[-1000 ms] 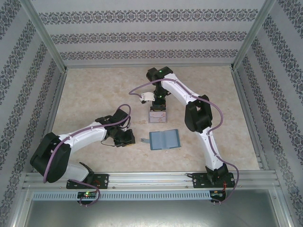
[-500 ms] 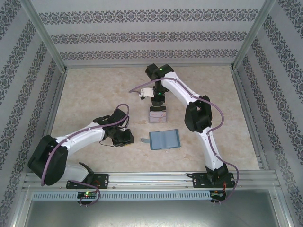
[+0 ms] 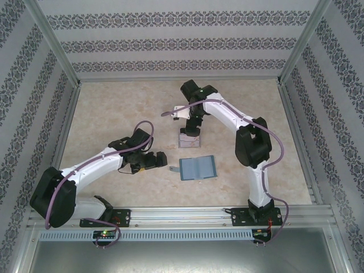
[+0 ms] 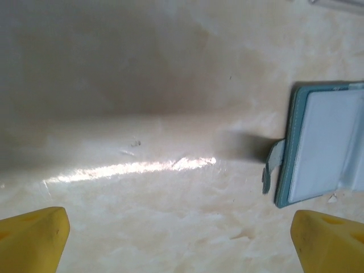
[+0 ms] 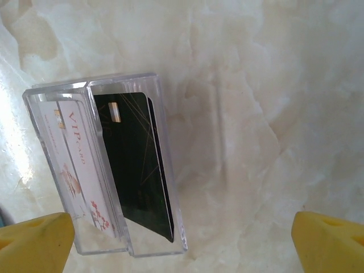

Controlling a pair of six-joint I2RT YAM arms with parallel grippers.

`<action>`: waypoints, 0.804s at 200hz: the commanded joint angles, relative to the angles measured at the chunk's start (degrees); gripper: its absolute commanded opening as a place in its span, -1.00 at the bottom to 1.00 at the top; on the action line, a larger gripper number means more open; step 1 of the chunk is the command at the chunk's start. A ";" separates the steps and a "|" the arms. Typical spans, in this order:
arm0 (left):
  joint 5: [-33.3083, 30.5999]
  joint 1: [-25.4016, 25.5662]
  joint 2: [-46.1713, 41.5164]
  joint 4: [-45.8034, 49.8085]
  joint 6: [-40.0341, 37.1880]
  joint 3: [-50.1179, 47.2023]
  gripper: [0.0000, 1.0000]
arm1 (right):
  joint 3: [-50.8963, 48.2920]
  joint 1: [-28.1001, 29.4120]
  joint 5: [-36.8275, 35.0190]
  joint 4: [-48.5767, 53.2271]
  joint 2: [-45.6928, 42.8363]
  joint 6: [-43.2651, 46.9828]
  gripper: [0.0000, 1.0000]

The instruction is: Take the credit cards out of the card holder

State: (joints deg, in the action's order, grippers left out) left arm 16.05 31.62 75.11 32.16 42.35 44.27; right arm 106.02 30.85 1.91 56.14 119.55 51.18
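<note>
Nearest of all, a grooved metal rail (image 3: 182, 215) runs along the near edge of the table (image 3: 114, 114), with both arm bases bolted to it. The tabletop is a glossy cream, marble-patterned surface, and light glints off it in the left wrist view.

Just beyond the rail, the card holder (image 3: 197, 168) lies open and flat with its grey-blue inside facing up. Its small strap tab (image 3: 172, 168) sticks out from its left edge. The left claw (image 3: 158, 160) sits low to the left of the card holder, near the tab but apart from it. In its own camera the left claw (image 4: 182, 244) stands wide open with only bare table between its yellow fingertips (image 4: 34, 236). The card holder (image 4: 324, 142) and its tab (image 4: 273, 165) lie ahead of them to the right. I cannot tell whether any card sits in its pockets.

Behind the card holder, a short way off, stands a clear plastic box (image 3: 189, 140), and the right claw (image 3: 192, 126) hangs over it. Seen from the wrist, the right claw (image 5: 182, 247) is spread wide too and grips nothing. The box (image 5: 165, 170) holds two of the credit cards in side-by-side compartments, a pinkish-white card (image 5: 74, 165) and a dark card (image 5: 136, 170).

Farthest back, patterned wallpaper walls (image 3: 170, 45) in a metal frame enclose the table on three sides.
</note>
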 commanded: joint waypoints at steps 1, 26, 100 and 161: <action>-3.83 -1.06 -0.82 0.65 -2.61 1.96 1.00 | -3.60 -0.52 -0.34 -3.81 -4.20 -1.42 0.96; -9.52 -2.08 -0.77 0.38 -4.15 2.40 1.00 | -9.80 -1.26 0.09 -9.08 -8.68 -4.65 0.96; -28.00 -8.28 -1.28 -6.18 -15.63 2.07 1.00 | -34.02 -4.72 -7.37 -34.94 -23.98 -29.55 0.96; -45.12 -13.07 -2.32 -14.68 -27.92 -1.53 1.00 | -55.22 -9.35 -18.40 -54.09 -34.93 -42.06 0.96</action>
State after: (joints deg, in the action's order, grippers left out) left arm -18.20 20.14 74.59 24.25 22.59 45.23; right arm 56.82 23.57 -9.80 13.06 88.51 17.21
